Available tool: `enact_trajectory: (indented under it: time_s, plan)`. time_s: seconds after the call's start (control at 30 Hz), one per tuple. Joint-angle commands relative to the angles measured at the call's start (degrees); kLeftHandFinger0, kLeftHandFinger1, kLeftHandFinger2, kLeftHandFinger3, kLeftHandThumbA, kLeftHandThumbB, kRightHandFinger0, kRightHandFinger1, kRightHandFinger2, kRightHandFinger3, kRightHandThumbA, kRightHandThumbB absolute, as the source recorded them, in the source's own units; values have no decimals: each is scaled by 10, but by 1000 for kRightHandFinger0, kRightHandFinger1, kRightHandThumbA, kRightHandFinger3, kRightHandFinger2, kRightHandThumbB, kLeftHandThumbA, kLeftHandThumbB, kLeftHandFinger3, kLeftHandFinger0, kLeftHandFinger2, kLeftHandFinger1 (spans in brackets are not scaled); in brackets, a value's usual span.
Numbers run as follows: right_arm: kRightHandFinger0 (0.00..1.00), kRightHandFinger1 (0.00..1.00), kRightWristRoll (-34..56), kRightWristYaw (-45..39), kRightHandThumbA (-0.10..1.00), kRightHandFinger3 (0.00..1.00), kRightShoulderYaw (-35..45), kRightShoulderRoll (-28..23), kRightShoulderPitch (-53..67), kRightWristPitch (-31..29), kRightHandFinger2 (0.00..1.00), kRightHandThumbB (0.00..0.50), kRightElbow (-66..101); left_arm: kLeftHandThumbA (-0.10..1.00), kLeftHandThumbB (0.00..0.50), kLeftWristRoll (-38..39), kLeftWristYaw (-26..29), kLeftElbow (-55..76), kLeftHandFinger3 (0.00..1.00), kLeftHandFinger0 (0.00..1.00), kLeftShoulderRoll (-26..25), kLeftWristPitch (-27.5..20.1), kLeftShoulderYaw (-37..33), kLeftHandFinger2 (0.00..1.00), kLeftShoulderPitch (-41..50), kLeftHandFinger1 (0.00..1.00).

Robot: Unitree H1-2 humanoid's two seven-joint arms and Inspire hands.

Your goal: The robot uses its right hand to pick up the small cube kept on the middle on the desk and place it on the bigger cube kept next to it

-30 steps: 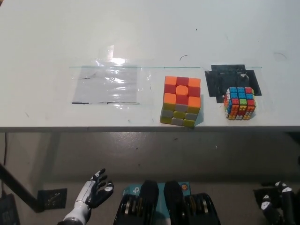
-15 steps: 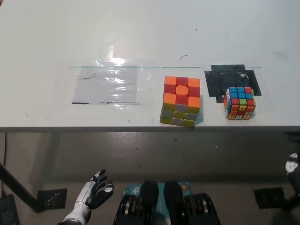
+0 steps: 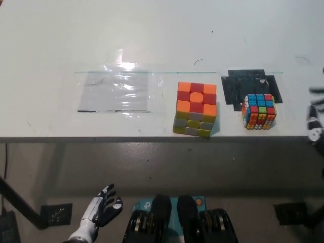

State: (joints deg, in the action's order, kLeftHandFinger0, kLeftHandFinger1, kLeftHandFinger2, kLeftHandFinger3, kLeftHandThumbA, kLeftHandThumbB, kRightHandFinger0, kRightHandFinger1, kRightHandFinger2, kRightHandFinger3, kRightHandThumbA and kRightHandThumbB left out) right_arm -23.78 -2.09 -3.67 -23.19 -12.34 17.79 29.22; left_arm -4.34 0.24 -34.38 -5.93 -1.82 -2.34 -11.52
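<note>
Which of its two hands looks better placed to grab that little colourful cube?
The right hand. It is at the desk's right edge, level with the small cube. The left hand rests low, below the desk, far off.

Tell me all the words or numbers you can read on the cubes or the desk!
None: no words or numbers can be read anywhere.
Big cube: only plain coloured squares.
Small cube: only tiny coloured tiles.
White desk: a clear plastic sheet and a black patch, both unmarked.
Blue thing on the floor: a pale mark, too small to read.
</note>
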Motion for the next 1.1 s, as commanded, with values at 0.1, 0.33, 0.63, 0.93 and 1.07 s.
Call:
enact_trajectory:
  time_s: [0.1, 0.33, 0.63, 0.93, 1.07]
  plan:
    - [1000, 1000, -40, -61, 654, 1000, -42, -45, -56, -11, 1000, 493, -59, 341, 280, -5, -2, 8, 1000, 1000, -6, -14, -2, 1000, -8, 1000]
    - [1000, 1000, -46, -58, 780, 1000, -77, -44, -106, -70, 1000, 500, -164, 341, 272, -9, -2, 15, 1000, 1000, -7, -1, -4, 1000, -6, 1000]
    - [1000, 1000, -55, -47, 734, 1000, -96, -33, -155, -110, 1000, 500, -242, 342, 266, -8, -3, 8, 1000, 1000, -8, -12, -4, 1000, -7, 1000]
    - [1000, 1000, -63, -54, 683, 1000, -111, -22, -199, -112, 1000, 483, -285, 335, 258, -13, -1, 13, 1000, 1000, -8, -9, -6, 1000, -2, 1000]
    - [1000, 1000, -68, -43, 658, 1000, -119, -15, -207, -128, 1000, 478, -322, 316, 259, -9, -5, 14, 1000, 1000, -6, -6, -2, 1000, -1, 1000]
